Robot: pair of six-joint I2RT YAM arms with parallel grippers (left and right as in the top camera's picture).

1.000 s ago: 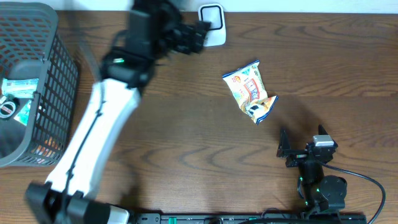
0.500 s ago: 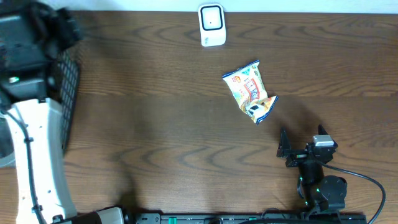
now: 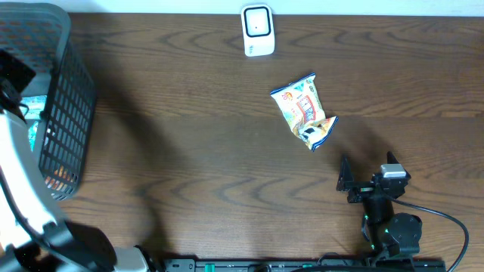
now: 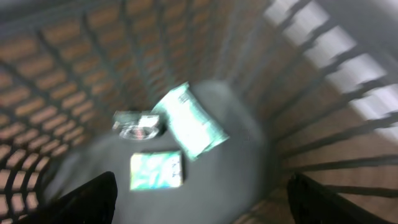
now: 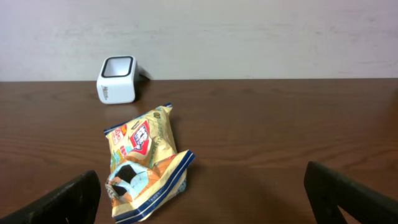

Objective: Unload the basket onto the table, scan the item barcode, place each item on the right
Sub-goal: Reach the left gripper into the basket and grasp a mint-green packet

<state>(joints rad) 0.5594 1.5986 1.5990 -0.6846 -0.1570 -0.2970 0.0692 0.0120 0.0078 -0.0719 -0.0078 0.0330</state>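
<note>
A: Left tool (image 4: 200, 198), spread apart, hangs over the green-and-white flat packet (image 4: 189, 121) inside the dark plastic mesh basket (image 3: 72, 113).
B: It may snag the mesh wall. Right tool (image 5: 205, 198) gapes too, empty.

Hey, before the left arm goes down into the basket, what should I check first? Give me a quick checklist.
1. Left gripper open: ok.
2. Left gripper above the basket: ok.
3. Teal packet in view on basket floor: ok.
4. Barcode on that packet facing up: cannot tell, view blurred.
5. Scanner uncovered, snack bag lying apart from it: ok.
6. Right gripper open, parked away from basket: ok.
</note>
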